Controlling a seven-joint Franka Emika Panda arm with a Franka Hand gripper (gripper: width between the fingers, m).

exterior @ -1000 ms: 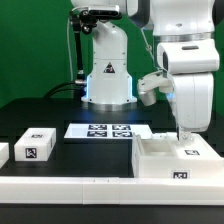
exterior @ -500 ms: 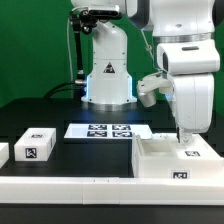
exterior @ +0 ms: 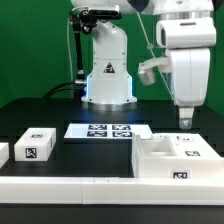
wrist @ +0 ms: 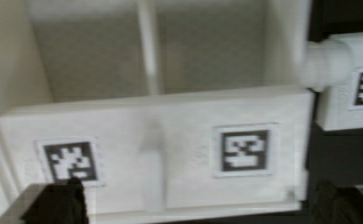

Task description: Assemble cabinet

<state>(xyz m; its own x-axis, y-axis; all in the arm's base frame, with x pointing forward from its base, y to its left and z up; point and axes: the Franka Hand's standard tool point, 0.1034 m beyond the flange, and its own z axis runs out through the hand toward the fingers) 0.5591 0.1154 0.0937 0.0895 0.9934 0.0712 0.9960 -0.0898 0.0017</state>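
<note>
claw [exterior: 184,122]: open, empty
position: above cabinet [exterior: 160,162], not touching
cabinet: exterior view's right, tags on top and front

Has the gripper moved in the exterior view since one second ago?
Yes. The gripper went upward: earlier its fingertips were down at the top of the cabinet, which stayed in place; now they hang above it.

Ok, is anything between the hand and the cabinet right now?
Nothing visible. The hand hangs over the cabinet with only air between them, and the wrist view shows its tagged face uncovered. The small white block and the marker board lie off toward the exterior view's left.
</note>
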